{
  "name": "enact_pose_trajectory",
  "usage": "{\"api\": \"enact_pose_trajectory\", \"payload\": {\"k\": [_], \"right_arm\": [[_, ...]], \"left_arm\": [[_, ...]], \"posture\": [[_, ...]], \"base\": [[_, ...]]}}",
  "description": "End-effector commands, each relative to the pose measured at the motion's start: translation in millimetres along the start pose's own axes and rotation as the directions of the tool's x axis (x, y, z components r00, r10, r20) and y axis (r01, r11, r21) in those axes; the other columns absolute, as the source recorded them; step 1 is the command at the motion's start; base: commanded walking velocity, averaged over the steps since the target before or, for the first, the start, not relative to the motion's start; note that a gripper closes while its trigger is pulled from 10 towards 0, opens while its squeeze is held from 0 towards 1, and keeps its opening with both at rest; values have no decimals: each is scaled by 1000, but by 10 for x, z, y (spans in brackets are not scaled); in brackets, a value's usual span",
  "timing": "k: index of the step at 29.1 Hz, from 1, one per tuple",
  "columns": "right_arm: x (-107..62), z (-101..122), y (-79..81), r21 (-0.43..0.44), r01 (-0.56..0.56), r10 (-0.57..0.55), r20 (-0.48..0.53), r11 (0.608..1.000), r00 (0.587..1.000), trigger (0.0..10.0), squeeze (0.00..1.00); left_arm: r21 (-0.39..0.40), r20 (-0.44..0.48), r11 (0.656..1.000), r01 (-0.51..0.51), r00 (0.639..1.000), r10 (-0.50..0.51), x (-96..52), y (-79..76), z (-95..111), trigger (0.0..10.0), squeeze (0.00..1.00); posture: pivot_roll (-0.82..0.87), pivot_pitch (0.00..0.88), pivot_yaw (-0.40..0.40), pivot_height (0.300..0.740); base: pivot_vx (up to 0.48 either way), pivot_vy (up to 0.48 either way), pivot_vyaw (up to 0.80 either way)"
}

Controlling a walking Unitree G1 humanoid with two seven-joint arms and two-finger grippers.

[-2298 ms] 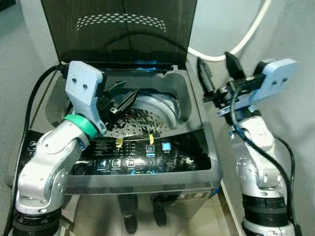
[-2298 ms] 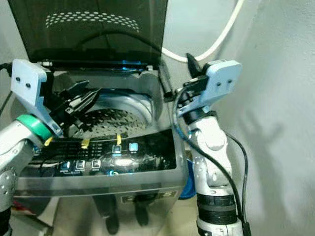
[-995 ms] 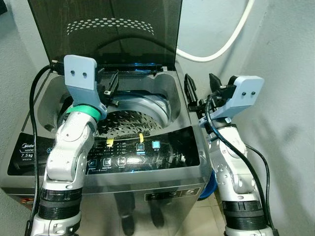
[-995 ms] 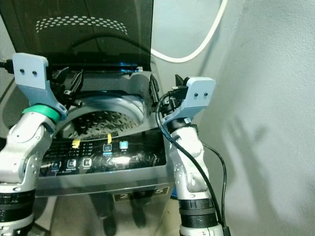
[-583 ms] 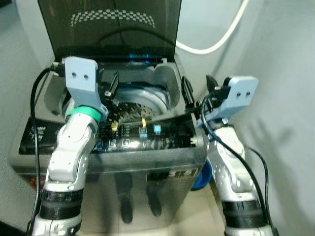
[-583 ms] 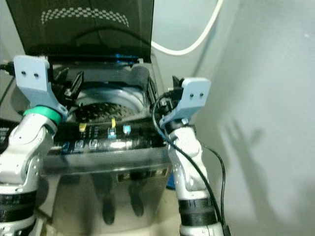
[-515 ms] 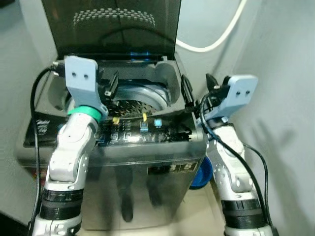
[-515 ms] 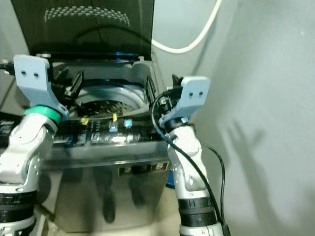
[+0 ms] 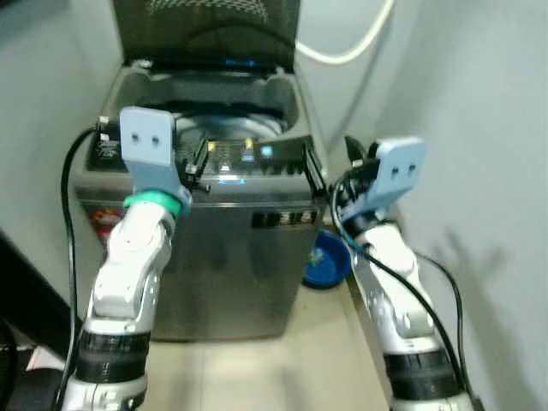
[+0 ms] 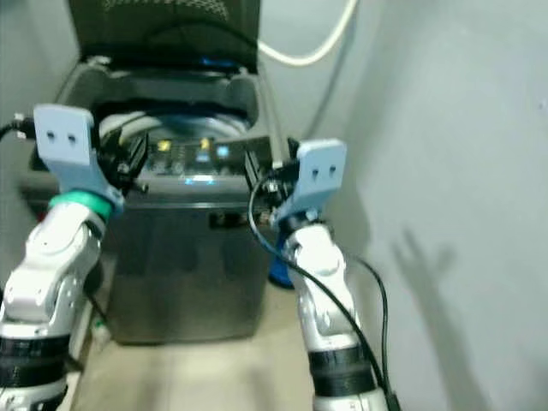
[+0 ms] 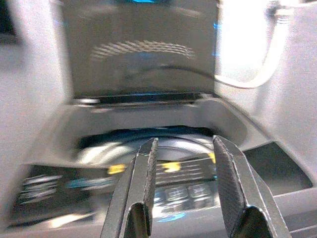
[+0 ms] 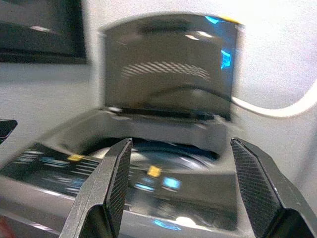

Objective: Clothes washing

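Top-loading washing machine, lid raised against the wall, lit control panel along its front edge, standing ahead between both raised arms; left end effector and right end effector both released, fingers spread, empty, short of the machine; blue basin on floor beside it.

No text can be read, washing machine control panel with lit blue and yellow marks too blurred to make out, small label plate on its front face not legible, sticker at left corner not legible
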State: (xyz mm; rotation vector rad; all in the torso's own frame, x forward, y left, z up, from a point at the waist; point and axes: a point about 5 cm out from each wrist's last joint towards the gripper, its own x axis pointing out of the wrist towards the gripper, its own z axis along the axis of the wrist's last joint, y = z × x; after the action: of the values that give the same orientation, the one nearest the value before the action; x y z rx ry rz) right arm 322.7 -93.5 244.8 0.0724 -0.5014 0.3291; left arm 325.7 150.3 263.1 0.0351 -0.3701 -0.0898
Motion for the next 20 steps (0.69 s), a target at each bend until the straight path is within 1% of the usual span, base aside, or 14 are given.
{"api": "enact_pose_trajectory", "payload": {"k": [1, 3, 4, 9, 12, 16, 19, 20], "right_arm": [[-25, -54, -2, -26, -19, 18, -25, 999, 1000, 10000, 0], [-44, -92, 16, -34, -38, 37, -39, 999, 999, 10000, 0], [-44, -92, 16, -34, -38, 37, -39, 999, 999, 10000, 0], [-130, -221, 30, -48, -73, 68, -88, 996, 994, 10000, 0], [-165, -274, 34, -46, -82, 77, -107, 996, 991, 10000, 0], [-178, -293, 36, -44, -87, 82, -113, 995, 990, 10000, 0], [-255, -403, 6, -34, -83, 77, -153, 996, 985, 10000, 0], [-255, -403, 6, -34, -83, 77, -153, 996, 985, 10000, 0]], "left_arm": [[12, -11, 1000, 15, 1000, -15, -6, -43, -36, 10000, 0], [18, -14, 999, 42, 999, -42, -17, -102, -56, 10000, 0], [18, -14, 999, 42, 999, -42, -17, -102, -56, 10000, 0], [32, -30, 995, 90, 996, -89, -60, -224, -134, 10000, 0], [35, -38, 994, 103, 994, -102, -78, -263, -171, 10000, 0], [40, -40, 993, 108, 994, -107, -86, -277, -186, 10000, 0], [48, -66, 991, 129, 990, -125, -133, -314, -269, 10000, 0], [48, -66, 991, 129, 990, -125, -133, -314, -269, 10000, 0]], "posture": [[127, 0, 23, 740], [125, 0, 23, 740], [125, 0, 23, 740], [120, 0, 22, 740], [120, 0, 23, 740], [120, 0, 23, 740], [119, 0, 22, 740], [119, 0, 22, 740]], "base": [[0, 0, 788], [0, 0, 788], [0, 0, 788], [0, 0, 781], [0, 0, 781], [0, 0, 781], [0, 0, 781], [0, 0, 781]]}}
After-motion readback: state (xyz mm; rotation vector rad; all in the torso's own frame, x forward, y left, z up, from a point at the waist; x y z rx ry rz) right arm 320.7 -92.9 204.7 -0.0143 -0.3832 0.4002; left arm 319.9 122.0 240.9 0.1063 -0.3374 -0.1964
